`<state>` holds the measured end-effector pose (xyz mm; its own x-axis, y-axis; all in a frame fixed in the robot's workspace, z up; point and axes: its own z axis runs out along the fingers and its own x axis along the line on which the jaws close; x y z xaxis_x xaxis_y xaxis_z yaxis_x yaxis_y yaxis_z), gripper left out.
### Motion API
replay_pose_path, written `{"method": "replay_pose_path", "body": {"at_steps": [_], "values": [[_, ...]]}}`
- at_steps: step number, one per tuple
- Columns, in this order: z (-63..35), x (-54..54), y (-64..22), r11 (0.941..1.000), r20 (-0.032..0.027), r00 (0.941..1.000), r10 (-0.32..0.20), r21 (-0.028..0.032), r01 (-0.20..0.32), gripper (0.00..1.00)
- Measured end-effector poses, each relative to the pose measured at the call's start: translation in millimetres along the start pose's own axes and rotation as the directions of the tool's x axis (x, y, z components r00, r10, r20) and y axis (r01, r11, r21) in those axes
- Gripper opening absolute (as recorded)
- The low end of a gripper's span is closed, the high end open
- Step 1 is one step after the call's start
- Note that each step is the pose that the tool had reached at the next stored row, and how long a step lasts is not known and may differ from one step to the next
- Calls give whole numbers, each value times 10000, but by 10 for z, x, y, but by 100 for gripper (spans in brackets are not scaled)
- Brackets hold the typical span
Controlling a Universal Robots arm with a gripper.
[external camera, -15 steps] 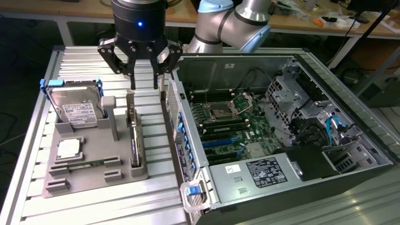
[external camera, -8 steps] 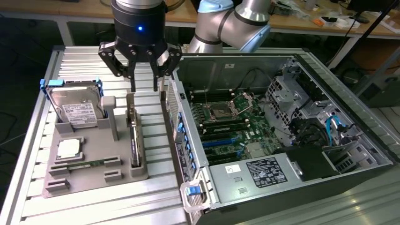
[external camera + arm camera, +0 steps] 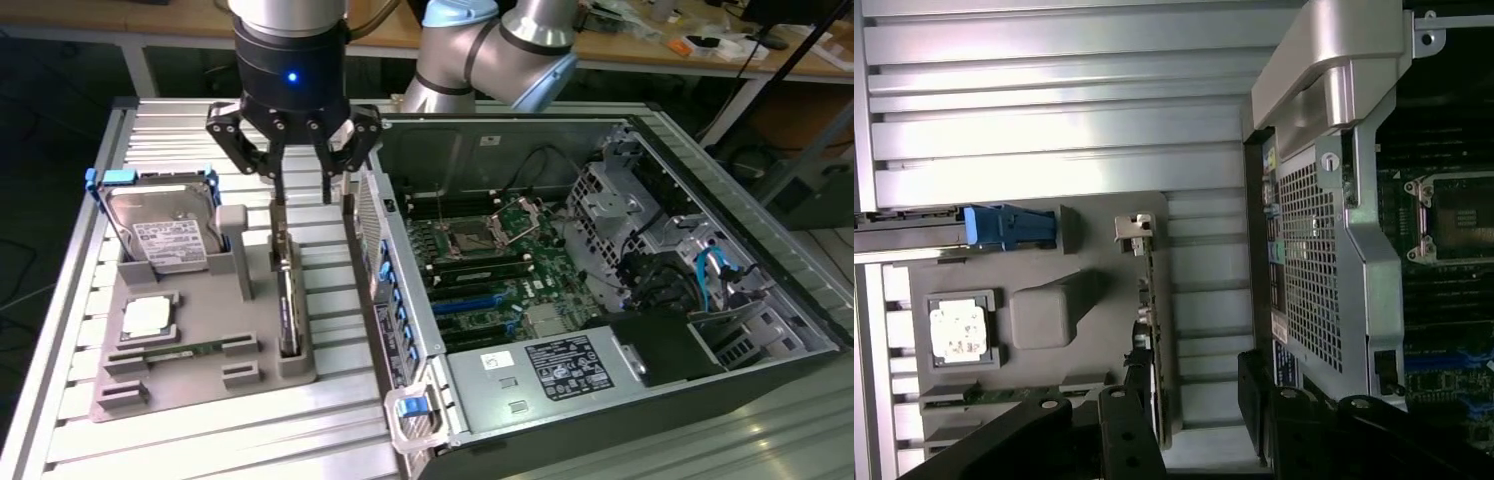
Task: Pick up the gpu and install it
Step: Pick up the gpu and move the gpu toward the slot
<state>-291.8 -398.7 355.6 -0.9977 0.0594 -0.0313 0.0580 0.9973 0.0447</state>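
Observation:
The gpu point(image 3: 286, 300) stands on edge in a slot of the grey holder tray point(image 3: 200, 385), a thin card with its metal bracket end toward the back. My gripper point(image 3: 304, 195) hangs just above that back end, open, with nothing between its fingers. In the wrist view the gpu point(image 3: 1147, 330) is edge-on, its silver bracket point(image 3: 1134, 228) at one end. The left black finger stands at the card's line, the right one well off to its right, and the gripper point(image 3: 1194, 430) is open.
The open computer case point(image 3: 561, 280) lies to the exterior view's right of the tray, motherboard with blue slots point(image 3: 467, 305) exposed. Its metal wall point(image 3: 1324, 250) runs close beside the gpu. The tray also holds a hard drive point(image 3: 167, 235), a processor point(image 3: 147, 315) and a memory stick point(image 3: 180, 352).

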Motion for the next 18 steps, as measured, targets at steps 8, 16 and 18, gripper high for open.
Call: {"method": "replay_pose_path", "body": {"at_steps": [8,16,18], "values": [[155,47,-10,10000,-1,10000,0,1,0,48],[247,67,-15,10000,0,10000,0,0,0,48],[247,67,-15,10000,-1,10000,0,1,0,48]]}}
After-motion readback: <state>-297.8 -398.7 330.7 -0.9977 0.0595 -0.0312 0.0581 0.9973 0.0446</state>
